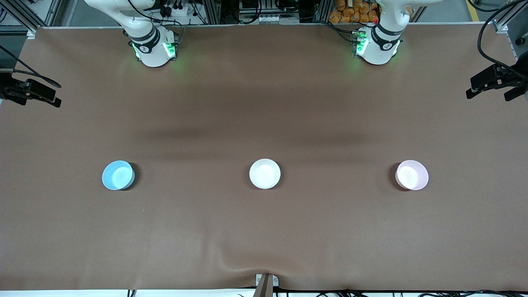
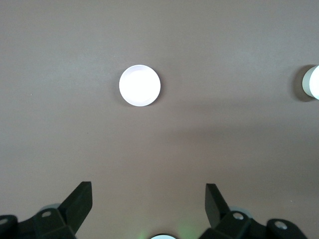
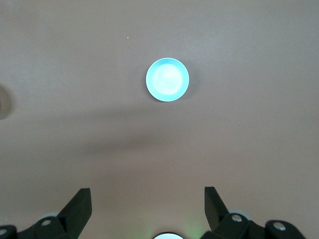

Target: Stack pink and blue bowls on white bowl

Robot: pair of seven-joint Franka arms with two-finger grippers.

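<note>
1. The blue bowl (image 1: 118,175) (image 3: 167,79) is small, round and light sky blue. It stands upright with its mouth open upward, toward the right arm's end of the table, well in from every edge.
2. The white bowl (image 1: 265,173) is the same size and plain white. It stands upright midway between the two ends of the table, somewhat closer to the front camera's edge than to the edge where the bases stand.
3. The pink bowl (image 1: 412,175) (image 2: 140,85) is pale pink and upright, toward the left arm's end.
4. All three stand in one row along the table's length, well apart, none stacked.
</note>
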